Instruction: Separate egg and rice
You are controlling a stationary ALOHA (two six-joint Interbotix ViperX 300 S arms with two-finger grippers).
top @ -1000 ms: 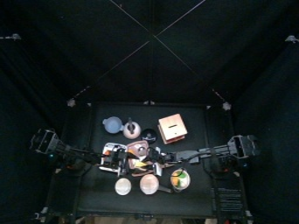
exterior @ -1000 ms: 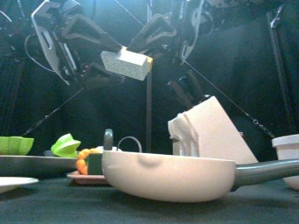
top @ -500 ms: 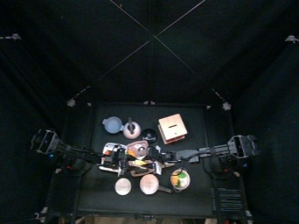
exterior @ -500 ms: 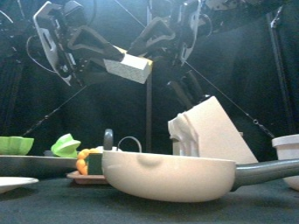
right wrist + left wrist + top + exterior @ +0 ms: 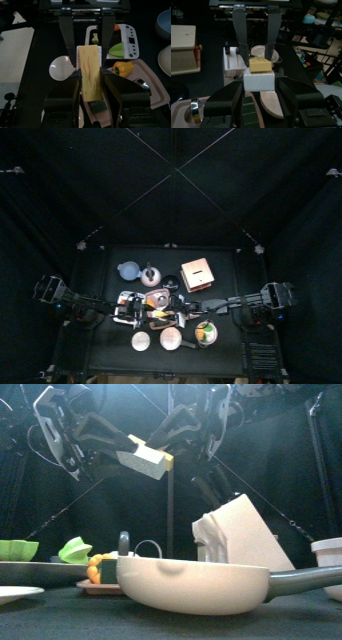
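Observation:
Both grippers meet above the table's middle on one sushi piece (image 5: 146, 457), a yellow egg slab on a white rice block. In the left wrist view my left gripper (image 5: 260, 83) is shut on the rice block (image 5: 260, 80), with the egg (image 5: 260, 64) lying on top. In the right wrist view my right gripper (image 5: 90, 76) is shut on the long yellow egg slab (image 5: 89, 62). In the front view the piece hangs tilted, high above the dishes, with the left gripper (image 5: 112, 446) and right gripper (image 5: 171, 442) on either side. The top view shows them together (image 5: 159, 305).
A large white frying pan (image 5: 201, 585) stands near the front edge, with a tan box (image 5: 242, 532) behind it. A small plate with a pepper (image 5: 99, 570) and green pieces (image 5: 19, 549) stand at the left. A blue bowl (image 5: 130, 271) stands at the back.
The piece has shifted slightly and tilted more. The egg's left end now stands a little higher off the rice. Both arms have barely moved.

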